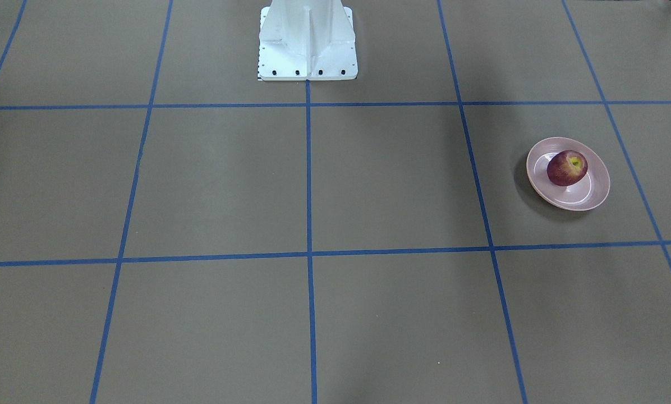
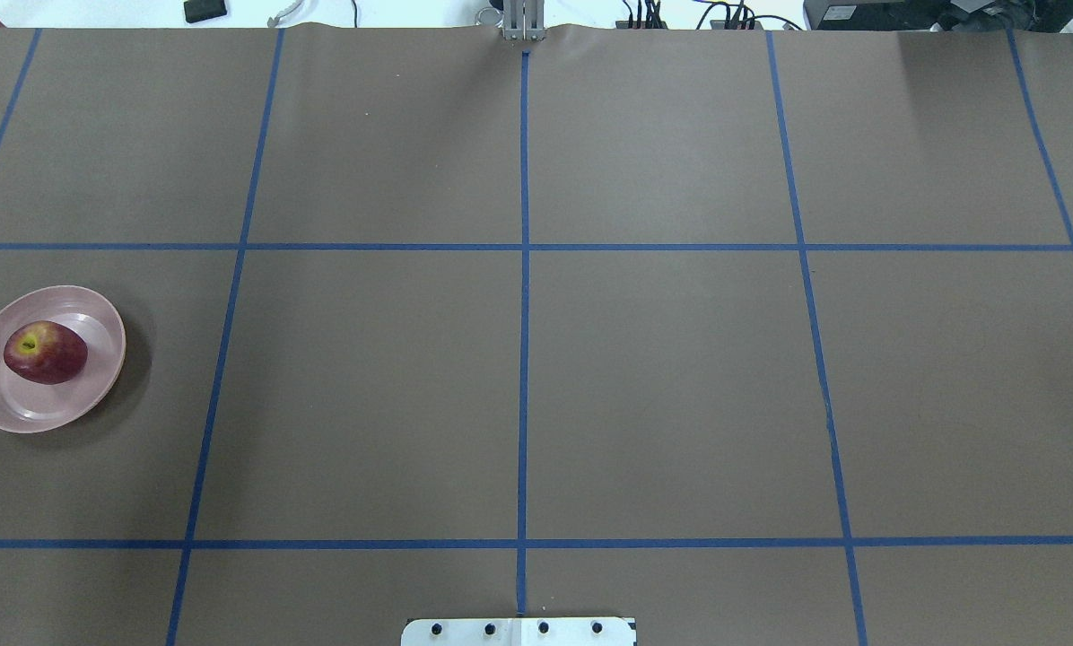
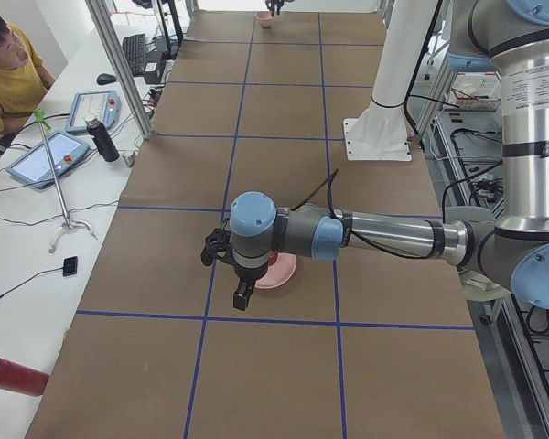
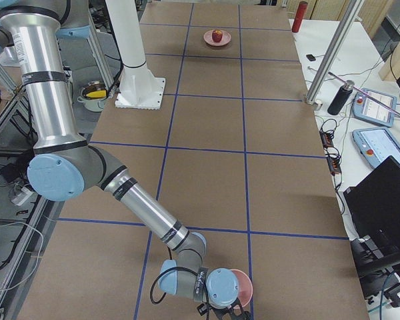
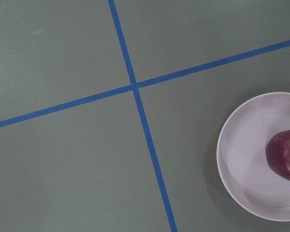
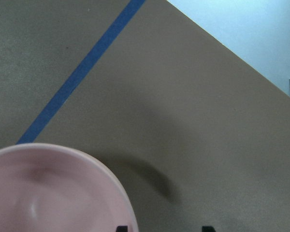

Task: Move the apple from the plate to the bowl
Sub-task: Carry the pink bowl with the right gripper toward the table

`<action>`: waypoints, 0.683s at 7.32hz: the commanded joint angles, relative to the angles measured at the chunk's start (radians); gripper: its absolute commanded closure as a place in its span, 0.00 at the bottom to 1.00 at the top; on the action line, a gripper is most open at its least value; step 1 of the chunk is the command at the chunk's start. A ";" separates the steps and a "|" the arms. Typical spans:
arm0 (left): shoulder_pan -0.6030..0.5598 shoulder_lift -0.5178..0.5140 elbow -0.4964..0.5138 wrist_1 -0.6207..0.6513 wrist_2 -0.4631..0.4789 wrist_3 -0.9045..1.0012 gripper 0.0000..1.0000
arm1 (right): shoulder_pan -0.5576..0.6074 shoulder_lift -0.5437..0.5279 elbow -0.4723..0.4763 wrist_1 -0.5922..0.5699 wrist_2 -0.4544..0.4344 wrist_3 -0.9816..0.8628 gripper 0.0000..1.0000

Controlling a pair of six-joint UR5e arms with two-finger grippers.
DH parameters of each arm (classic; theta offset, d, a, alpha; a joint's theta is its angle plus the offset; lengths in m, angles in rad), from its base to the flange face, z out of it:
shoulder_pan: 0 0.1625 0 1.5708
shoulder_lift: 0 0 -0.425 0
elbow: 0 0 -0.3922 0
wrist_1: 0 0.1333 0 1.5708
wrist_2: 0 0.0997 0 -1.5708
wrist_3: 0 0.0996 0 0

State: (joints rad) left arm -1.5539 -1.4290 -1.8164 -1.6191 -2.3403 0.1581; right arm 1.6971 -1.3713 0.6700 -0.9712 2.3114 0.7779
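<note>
Jaws first: the right jaws are half open and closing, as far as I can read them. In the right wrist view two dark fingertips (image 6: 121, 228) poke in at the bottom edge, well apart, with the bowl's rim (image 6: 193, 96) between them and nothing held. The left jaws stand open. They show only in the left side view, hanging from the near left arm (image 3: 384, 233) a little left of and below the frame's middle, and the left wrist camera shows none of them.

As I judge it, the task has begun. The apple (image 2: 45, 352) sits on the plate (image 2: 16, 408) at the left edge of the overhead view, mid-height, with its yellow-green stem hollow facing the upper left. The left wrist view catches the plate at its lower right, the apple cut off by the frame edge. Nothing touches the apple.

The bowl (image 6: 53, 193) fills the lower left of the right wrist view, and the part I can see into is empty. In the right side view it lies at the bottom of the frame, beside the wrist of the right arm (image 4: 140, 207), with the plate far off at the top.

Everything with the apple is left to do: reach, grasp, lift, carry across, release into the bowl.

My count: one apple, one plate, one bowl, two arms.
</note>
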 commanded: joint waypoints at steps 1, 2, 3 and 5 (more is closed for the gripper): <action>-0.002 0.001 -0.009 -0.001 0.001 0.000 0.02 | -0.002 0.000 0.011 0.000 -0.003 0.006 1.00; -0.002 0.005 -0.018 -0.001 0.002 0.000 0.02 | -0.002 0.000 0.022 -0.001 -0.001 0.006 1.00; -0.002 0.010 -0.024 0.001 0.003 0.000 0.02 | -0.002 -0.002 0.040 -0.004 -0.001 0.006 1.00; -0.003 0.010 -0.023 0.001 0.003 0.000 0.02 | -0.001 -0.009 0.109 -0.011 0.000 0.008 1.00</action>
State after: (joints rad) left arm -1.5564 -1.4198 -1.8391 -1.6185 -2.3379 0.1580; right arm 1.6959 -1.3765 0.7406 -0.9786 2.3111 0.7848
